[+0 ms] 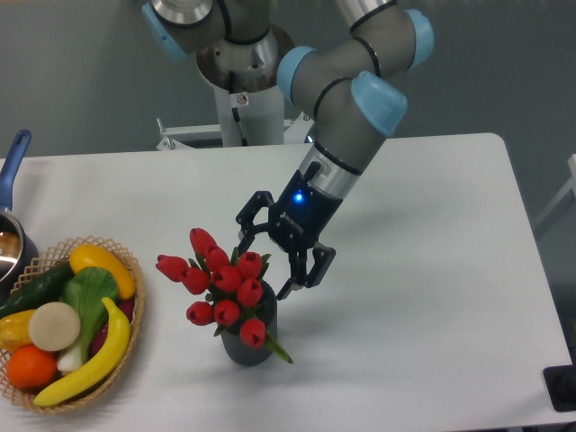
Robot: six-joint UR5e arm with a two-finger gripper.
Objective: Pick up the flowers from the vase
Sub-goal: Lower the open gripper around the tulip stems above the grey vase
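A bunch of red tulip flowers [222,282] with green leaves stands upright in a small dark grey vase [249,340] near the table's front. My gripper [263,267] is open and hangs just behind and right of the bunch, at the level of the top buds. One fingertip sits behind the rear buds, the other lies to the right of the vase mouth. Nothing is held between the fingers.
A wicker basket [127,261] of fruit and vegetables sits at the front left. A blue-handled pot [13,163] shows at the left edge. The arm's base column [239,108] rises behind the table.
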